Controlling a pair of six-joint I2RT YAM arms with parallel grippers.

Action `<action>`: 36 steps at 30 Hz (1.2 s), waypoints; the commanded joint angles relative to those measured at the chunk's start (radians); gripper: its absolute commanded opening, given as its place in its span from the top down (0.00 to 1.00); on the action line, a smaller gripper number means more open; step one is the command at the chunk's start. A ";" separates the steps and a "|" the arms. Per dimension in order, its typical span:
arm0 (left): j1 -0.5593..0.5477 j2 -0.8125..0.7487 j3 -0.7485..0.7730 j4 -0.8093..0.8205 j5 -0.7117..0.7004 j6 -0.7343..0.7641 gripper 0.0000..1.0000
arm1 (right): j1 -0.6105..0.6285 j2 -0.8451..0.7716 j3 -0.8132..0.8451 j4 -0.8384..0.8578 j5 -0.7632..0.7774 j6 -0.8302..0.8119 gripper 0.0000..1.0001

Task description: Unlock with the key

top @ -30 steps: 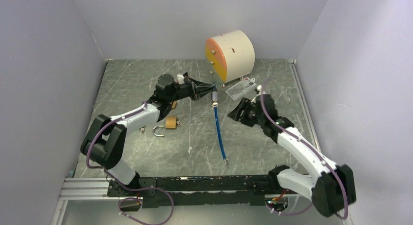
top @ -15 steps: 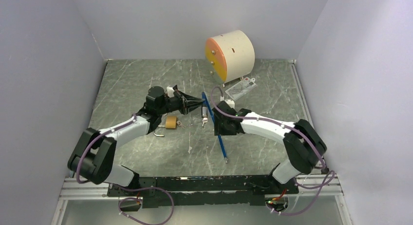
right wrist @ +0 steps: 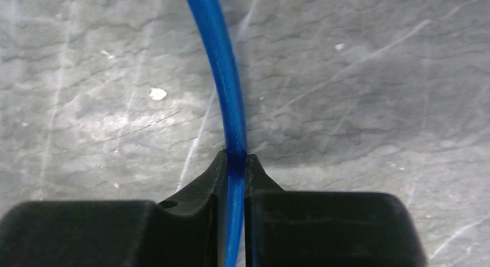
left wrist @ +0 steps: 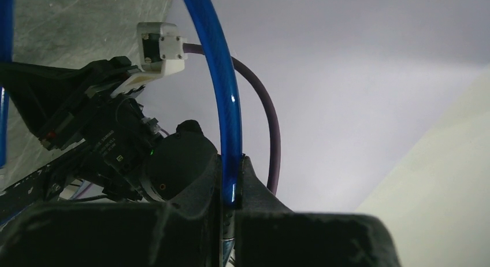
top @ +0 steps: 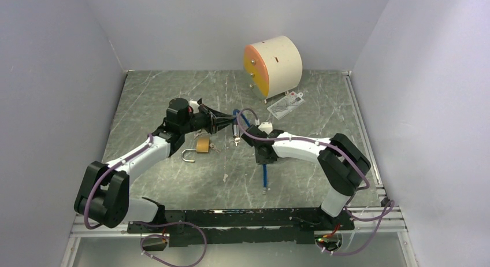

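A blue cable with a metal end piece runs across the middle of the table. My left gripper is shut on the cable just above that metal end; in the left wrist view the cable arcs up from the closed jaws of the gripper. My right gripper is shut on the cable's middle, pressed low over the table, with the cable running out between the fingers of the gripper. A brass padlock lies beside the left arm. A small key lies just beside the padlock.
A cream cylinder with an orange face stands at the back. A white card packet lies in front of it. A small thin pale object lies on the table near the front. Grey walls close in both sides.
My right arm swung in from the right onto the cable and its jaws closed on it. My left gripper carried the cable's metal end leftward, bending the cable.
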 commanded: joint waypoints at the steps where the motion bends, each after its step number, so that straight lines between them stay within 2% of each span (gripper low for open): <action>1: 0.013 -0.013 0.043 -0.054 0.028 0.055 0.97 | -0.007 -0.015 0.019 -0.094 0.143 0.050 0.93; 3: 0.019 -0.013 0.044 -0.085 0.037 0.075 0.98 | -0.019 -0.034 0.014 -0.108 0.172 0.053 0.99; 10: 0.040 0.037 0.022 -0.175 0.015 0.197 0.98 | -0.125 -0.106 -0.018 -0.129 0.239 -0.017 1.00; 15: 0.043 0.180 0.089 -0.196 -0.018 0.333 0.98 | -0.227 -0.165 -0.058 -0.116 0.220 -0.060 1.00; 23: 0.040 0.465 0.285 -0.134 0.043 0.497 0.97 | -0.329 -0.167 -0.054 -0.146 0.240 -0.070 1.00; 26: 0.038 0.522 0.345 -0.218 0.011 0.579 0.97 | -0.344 -0.150 -0.039 -0.165 0.268 -0.064 1.00; 29: 0.032 0.557 0.412 -0.407 -0.090 0.684 0.98 | -0.348 -0.140 -0.041 -0.147 0.270 -0.074 1.00; 32: 0.029 0.585 0.465 -0.520 -0.179 0.763 0.97 | -0.348 -0.113 -0.031 -0.135 0.266 -0.091 1.00; 36: 0.028 0.626 0.518 -0.574 -0.240 0.867 0.90 | -0.348 -0.090 -0.024 -0.133 0.289 -0.097 1.00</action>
